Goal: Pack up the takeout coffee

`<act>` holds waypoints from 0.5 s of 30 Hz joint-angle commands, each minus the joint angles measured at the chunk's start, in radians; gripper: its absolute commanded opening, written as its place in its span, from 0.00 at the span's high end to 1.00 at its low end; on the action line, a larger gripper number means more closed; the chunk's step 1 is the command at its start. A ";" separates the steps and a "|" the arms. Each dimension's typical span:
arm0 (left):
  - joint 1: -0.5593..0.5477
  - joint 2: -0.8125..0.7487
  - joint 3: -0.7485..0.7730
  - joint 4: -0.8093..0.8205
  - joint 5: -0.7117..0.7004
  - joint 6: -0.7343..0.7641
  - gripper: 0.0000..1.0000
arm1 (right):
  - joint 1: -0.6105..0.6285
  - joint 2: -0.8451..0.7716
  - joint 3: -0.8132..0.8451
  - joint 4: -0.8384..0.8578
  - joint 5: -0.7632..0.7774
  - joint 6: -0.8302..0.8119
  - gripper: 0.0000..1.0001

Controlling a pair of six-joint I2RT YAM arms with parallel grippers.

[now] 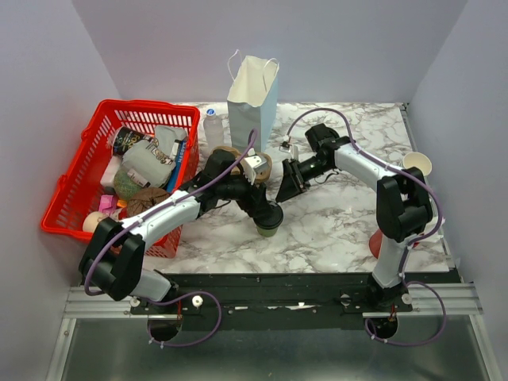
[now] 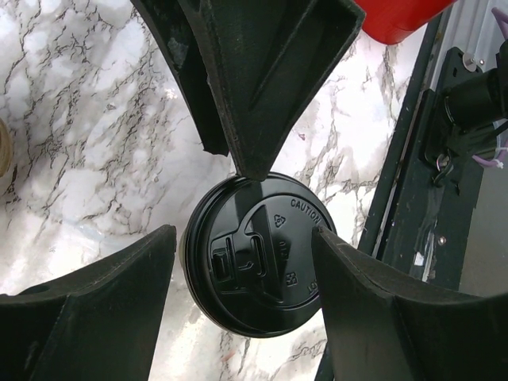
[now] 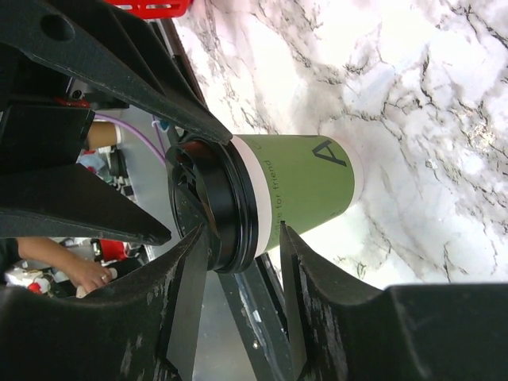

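"CAUTION" marks the coffee's black lid (image 2: 258,262), left gripper (image 2: 242,266) spread, right gripper (image 3: 242,250) at its edge, grip unclear.

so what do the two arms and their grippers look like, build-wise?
Both arms have white link shells with black joints, and a purple cable loops along each. The left gripper and right gripper are all black, with broad wedge-shaped fingers. No markings legible.
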 commanded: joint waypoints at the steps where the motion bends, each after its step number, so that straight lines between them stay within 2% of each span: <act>1: 0.002 -0.034 0.027 -0.017 0.014 0.005 0.23 | 0.008 0.017 0.042 0.005 0.028 -0.005 0.50; 4: 0.011 -0.057 0.043 -0.039 -0.020 0.007 0.21 | 0.005 -0.001 0.088 -0.029 0.044 -0.066 0.46; 7: 0.022 -0.096 0.041 -0.084 -0.054 0.018 0.18 | 0.005 -0.038 0.099 -0.063 0.012 -0.147 0.37; 8: 0.024 -0.107 0.034 -0.095 -0.055 0.021 0.18 | 0.005 -0.046 0.096 -0.078 0.004 -0.162 0.30; 15: 0.034 -0.148 -0.033 -0.124 -0.049 0.027 0.17 | 0.007 -0.075 -0.006 -0.068 -0.027 -0.215 0.20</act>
